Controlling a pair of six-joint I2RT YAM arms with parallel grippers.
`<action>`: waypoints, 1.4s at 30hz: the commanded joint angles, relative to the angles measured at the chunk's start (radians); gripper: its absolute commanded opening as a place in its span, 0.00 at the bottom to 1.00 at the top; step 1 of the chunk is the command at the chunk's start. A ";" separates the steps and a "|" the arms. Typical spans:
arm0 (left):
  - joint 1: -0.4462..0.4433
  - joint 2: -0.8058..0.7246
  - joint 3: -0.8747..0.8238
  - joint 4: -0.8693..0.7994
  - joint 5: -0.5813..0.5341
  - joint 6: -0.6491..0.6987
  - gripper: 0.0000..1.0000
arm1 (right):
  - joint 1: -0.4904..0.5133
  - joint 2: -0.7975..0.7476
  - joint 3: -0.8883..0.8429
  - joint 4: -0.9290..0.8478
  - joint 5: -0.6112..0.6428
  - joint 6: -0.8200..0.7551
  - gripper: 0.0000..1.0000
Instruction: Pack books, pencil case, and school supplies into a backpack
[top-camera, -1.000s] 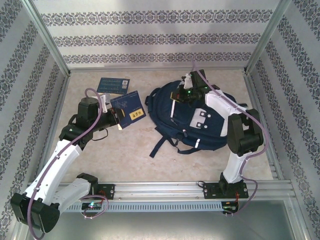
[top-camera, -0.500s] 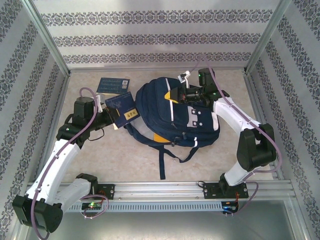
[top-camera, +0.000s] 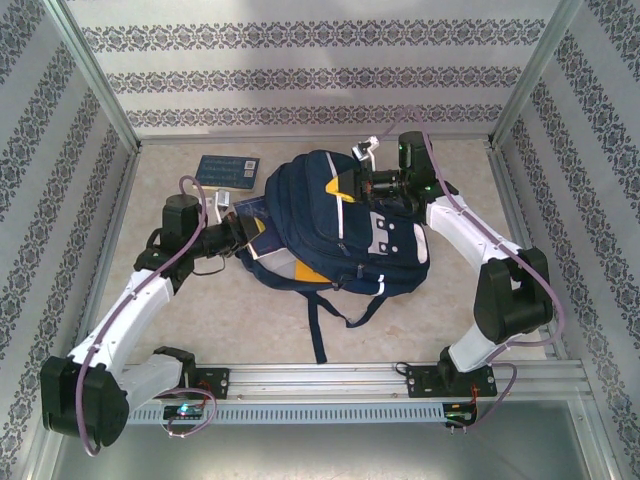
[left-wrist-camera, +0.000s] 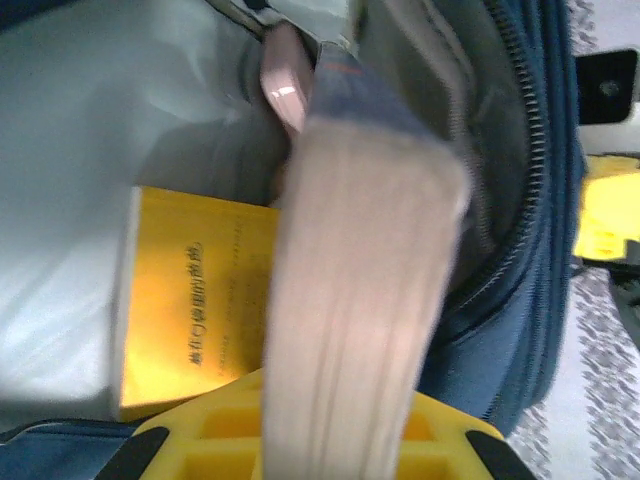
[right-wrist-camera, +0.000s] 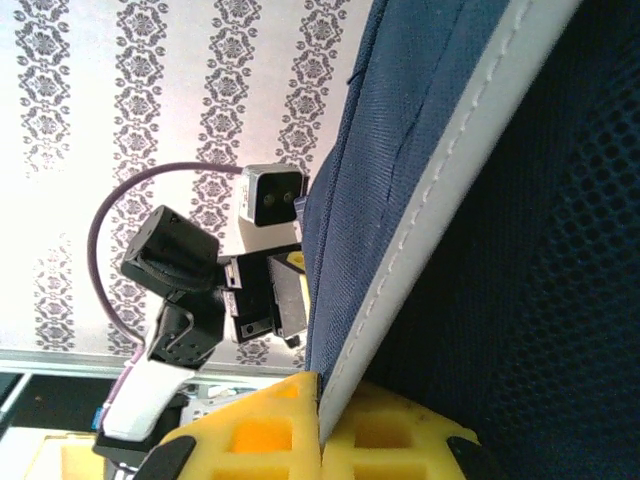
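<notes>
A book (left-wrist-camera: 350, 300) is pinched by the left fingers (left-wrist-camera: 180, 425) in the backpack (top-camera: 345, 230) mouth (rim clamped by the right fingers (right-wrist-camera: 270, 400)); should the rim slip, the book could be jammed.

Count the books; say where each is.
3. A dark blue book lies on the table, far left; a second dark blue book is in the left gripper at the backpack mouth; a yellow book is inside. More may be hidden.
</notes>
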 joint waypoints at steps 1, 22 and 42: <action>0.008 0.042 0.008 0.114 0.131 -0.032 0.00 | 0.011 -0.080 0.085 0.171 -0.107 0.074 0.00; -0.253 0.560 0.199 0.387 0.066 -0.119 0.00 | 0.030 -0.084 0.122 0.187 -0.070 0.102 0.00; -0.252 0.508 0.285 0.147 -0.019 0.004 0.85 | -0.061 -0.113 0.006 0.107 0.129 0.008 0.02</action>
